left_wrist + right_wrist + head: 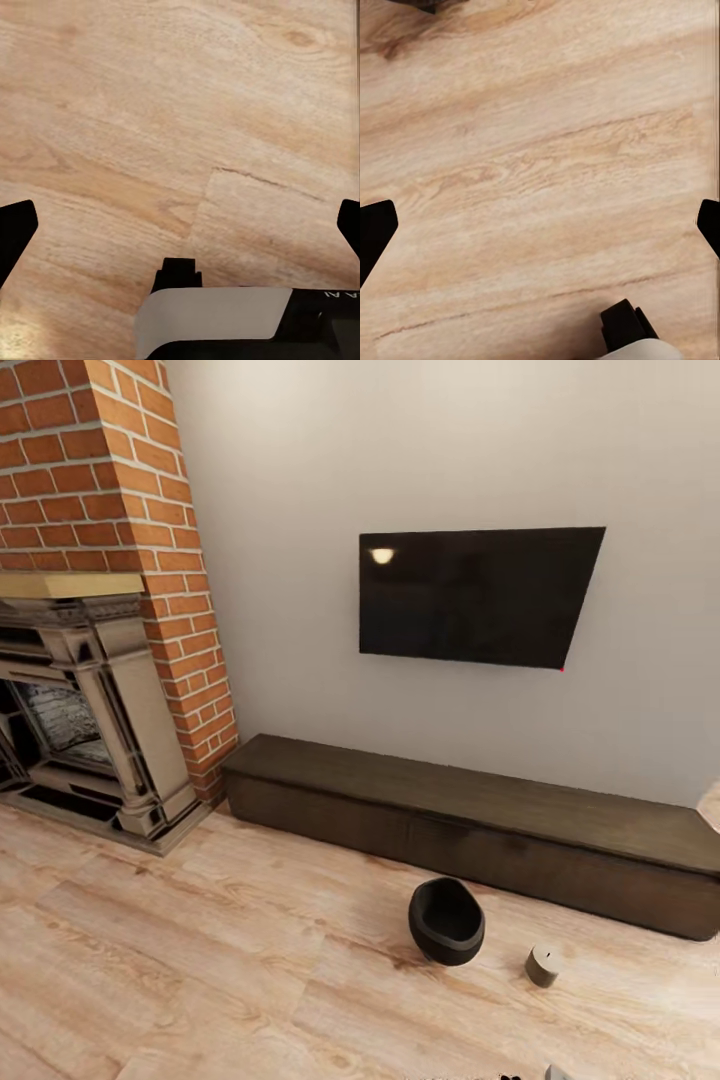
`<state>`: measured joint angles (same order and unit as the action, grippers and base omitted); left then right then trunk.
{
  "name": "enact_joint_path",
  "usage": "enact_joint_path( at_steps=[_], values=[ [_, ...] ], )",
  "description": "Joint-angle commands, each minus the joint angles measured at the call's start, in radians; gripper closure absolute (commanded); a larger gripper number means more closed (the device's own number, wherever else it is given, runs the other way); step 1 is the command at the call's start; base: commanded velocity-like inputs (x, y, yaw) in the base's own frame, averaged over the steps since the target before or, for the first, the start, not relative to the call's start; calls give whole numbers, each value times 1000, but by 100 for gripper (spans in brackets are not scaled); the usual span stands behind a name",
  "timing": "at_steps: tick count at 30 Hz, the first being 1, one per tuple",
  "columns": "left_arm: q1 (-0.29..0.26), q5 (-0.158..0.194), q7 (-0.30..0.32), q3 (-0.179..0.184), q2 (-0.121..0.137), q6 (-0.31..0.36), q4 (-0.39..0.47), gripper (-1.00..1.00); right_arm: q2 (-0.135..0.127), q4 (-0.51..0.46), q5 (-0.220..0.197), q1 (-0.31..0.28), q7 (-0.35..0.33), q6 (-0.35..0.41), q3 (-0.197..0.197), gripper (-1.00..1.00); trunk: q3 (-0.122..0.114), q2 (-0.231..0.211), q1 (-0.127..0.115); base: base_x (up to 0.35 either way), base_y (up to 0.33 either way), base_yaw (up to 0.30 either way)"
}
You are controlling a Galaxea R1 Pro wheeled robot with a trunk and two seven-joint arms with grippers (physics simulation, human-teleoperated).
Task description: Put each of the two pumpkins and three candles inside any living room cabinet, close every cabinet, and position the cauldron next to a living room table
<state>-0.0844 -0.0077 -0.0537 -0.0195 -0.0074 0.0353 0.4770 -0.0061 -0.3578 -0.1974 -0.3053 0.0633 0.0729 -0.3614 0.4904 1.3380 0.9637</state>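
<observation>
No brand, number or sign could be read anywhere. Only lettering: a few tiny light chars on the dark housing [330, 315] at the edge of the left wrist view, cut off by the frame, seemed upside down, too small and blurred to read. The TV screen [475, 596] on the wall was blank black w/ no logo legible, just a light reflection and a small red dot at its lower corner. The cabinet [470, 820], cauldron [446, 920] and candle [543, 965] bore no markings.
</observation>
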Motion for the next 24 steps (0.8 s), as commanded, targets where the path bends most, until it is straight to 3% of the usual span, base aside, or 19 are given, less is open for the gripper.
enact_joint_path(
  at_steps=[1,9,24],
  values=[
    [0,0,0,0,1,0,0,-100,0,0,0,0,0,0,0,-100,0,0,0,0,0,-281],
    [0,0,0,0,3,0,0,-100,0,-1,0,0,0,-3,1,-100,0,0,0,69,45,-281],
    [0,0,0,0,3,0,0,-100,1,-1,1,0,0,-10,1,-100,0,0,0,203,212,-281]
  ],
)
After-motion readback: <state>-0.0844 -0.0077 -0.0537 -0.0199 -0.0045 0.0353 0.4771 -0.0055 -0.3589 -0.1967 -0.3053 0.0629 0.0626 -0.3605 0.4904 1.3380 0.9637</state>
